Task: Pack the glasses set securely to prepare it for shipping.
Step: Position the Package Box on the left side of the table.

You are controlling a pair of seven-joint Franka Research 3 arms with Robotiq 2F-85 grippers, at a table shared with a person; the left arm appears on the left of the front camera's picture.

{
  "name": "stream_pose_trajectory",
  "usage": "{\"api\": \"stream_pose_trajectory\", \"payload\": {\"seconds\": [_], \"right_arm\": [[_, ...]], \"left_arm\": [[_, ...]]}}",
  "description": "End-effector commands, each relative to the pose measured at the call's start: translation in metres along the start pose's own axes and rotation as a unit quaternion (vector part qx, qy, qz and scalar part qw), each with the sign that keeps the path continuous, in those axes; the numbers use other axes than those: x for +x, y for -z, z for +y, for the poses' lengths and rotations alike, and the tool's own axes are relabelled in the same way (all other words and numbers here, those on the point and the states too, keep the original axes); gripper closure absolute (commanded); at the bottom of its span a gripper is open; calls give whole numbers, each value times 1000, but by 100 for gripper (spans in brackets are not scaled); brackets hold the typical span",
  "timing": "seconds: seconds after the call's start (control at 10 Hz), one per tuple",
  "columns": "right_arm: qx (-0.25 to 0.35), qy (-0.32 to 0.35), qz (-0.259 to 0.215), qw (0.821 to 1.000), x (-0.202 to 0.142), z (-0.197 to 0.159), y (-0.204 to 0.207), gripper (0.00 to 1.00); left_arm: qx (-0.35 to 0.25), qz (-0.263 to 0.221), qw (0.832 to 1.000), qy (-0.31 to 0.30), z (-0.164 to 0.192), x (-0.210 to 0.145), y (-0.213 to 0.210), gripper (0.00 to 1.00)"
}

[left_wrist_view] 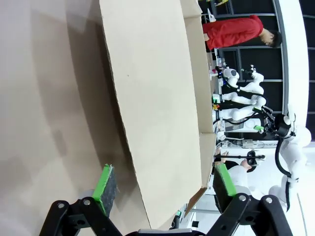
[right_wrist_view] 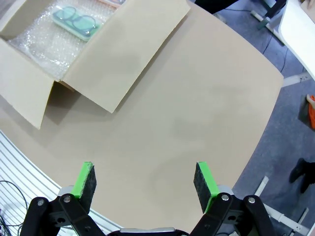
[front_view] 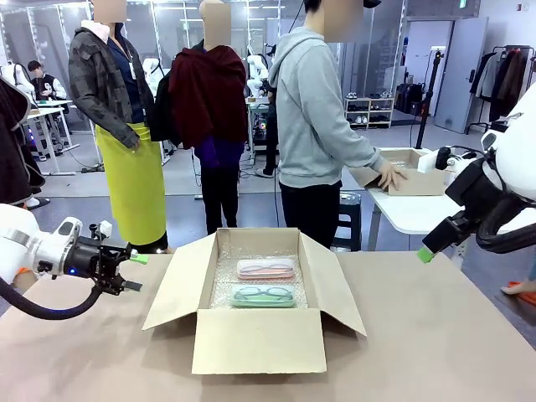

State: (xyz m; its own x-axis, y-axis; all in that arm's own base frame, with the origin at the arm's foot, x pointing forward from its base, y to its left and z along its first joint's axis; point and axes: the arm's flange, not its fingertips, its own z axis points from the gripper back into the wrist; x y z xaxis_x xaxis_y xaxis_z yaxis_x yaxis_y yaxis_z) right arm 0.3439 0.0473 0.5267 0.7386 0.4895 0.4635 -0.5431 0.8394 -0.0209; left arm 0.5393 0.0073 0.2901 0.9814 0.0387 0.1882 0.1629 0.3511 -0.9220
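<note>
From the front, the pink case [front_view: 265,268] and green case [front_view: 263,295] lie one behind the other on bubble wrap in the open box [front_view: 258,339], midway between the left pincer [front_view: 131,272] and the right pincer [front_view: 427,255], both released and empty.

Left wrist: the left pincer [left_wrist_view: 165,189] straddles a flap's [left_wrist_view: 157,113] edge.

Right wrist: the right pincer [right_wrist_view: 143,184] hangs over bare worktop [right_wrist_view: 197,113], the green case [right_wrist_view: 76,22] well ahead.

Packing looks done; I'd say folding the flaps shut comes next.

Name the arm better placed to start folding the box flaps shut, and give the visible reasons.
Probably the left. The left gripper, open, hangs low beside the cardboard box's left flap. The right gripper, also open, sits higher and farther from its flap. Both glasses cases already lie inside.
</note>
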Motion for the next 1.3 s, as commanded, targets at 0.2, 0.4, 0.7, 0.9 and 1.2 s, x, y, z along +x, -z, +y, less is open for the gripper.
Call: {"api": "stream_pose_trajectory", "payload": {"seconds": [0.2, 0.4, 0.7, 0.9, 1.2], "right_arm": [[-4, 3, 1, 1000, 0, 1, -1, 0], [-4, 3, 1, 1000, 0, 1, -1, 0], [-4, 3, 1, 1000, 0, 1, -1, 0], [-4, 3, 1, 1000, 0, 1, -1, 0], [-4, 3, 1, 1000, 0, 1, -1, 0]], "left_arm": [[-26, 14, 1000, -8, 15, 11, 30, 0], [-64, 9, 998, -16, 18, 12, 45, 0], [-75, 34, 996, -32, 26, 12, 56, 0], [-109, 41, 993, -31, 23, 12, 49, 16], [-122, 31, 992, -24, 23, 10, 40, 65]]}}
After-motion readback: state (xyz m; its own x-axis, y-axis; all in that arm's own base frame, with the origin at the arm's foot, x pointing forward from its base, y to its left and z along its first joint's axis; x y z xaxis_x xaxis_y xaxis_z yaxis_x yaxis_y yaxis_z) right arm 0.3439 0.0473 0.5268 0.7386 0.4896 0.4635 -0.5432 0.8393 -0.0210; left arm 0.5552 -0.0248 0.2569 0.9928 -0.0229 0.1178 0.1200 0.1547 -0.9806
